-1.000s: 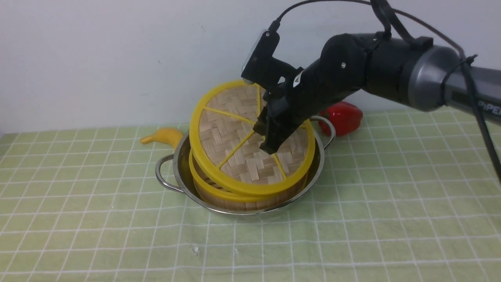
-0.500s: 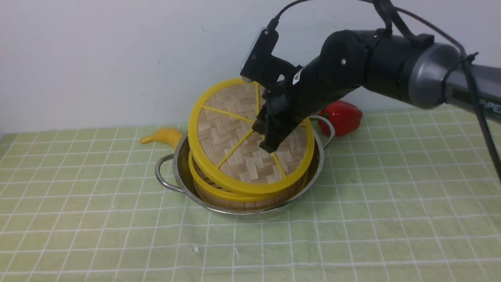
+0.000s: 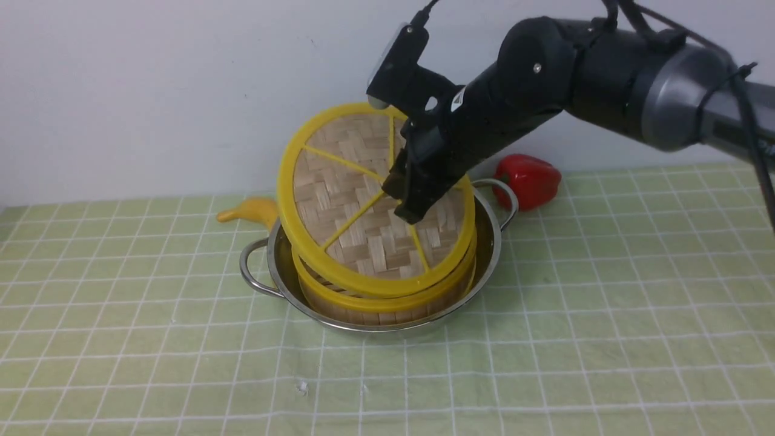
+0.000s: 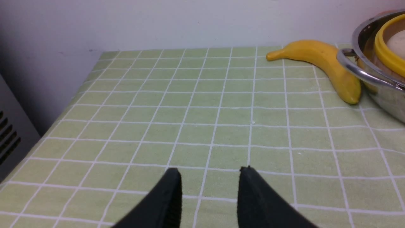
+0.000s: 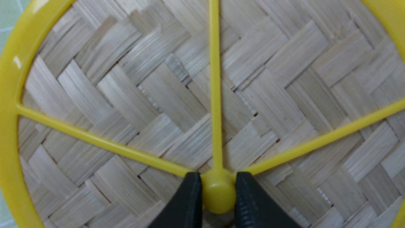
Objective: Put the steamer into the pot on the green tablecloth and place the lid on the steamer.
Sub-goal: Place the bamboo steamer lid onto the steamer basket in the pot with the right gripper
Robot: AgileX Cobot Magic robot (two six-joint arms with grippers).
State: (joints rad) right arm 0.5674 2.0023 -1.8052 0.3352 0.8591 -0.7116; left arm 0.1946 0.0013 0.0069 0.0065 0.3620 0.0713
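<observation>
The steamer (image 3: 387, 306) sits inside the pot (image 3: 284, 266) on the green tablecloth (image 3: 605, 303). My right gripper (image 3: 407, 203) is shut on the centre knob (image 5: 217, 191) of the lid (image 3: 345, 200). It holds the lid tilted, its near edge close to the steamer rim and its far edge raised. In the left wrist view the pot (image 4: 379, 79) and the steamer rim (image 4: 384, 53) show, with a pale bun (image 4: 399, 39) inside. My left gripper (image 4: 210, 172) is open and empty over the cloth, left of the pot.
A yellow banana (image 3: 251, 212) lies against the pot's far left side; it also shows in the left wrist view (image 4: 322, 60). A red bell pepper (image 3: 528, 180) lies behind the pot on the right. A white wall stands behind the table.
My right gripper has moved the lid a little left and up, and tilted it more steeply. The left arm has not moved.
</observation>
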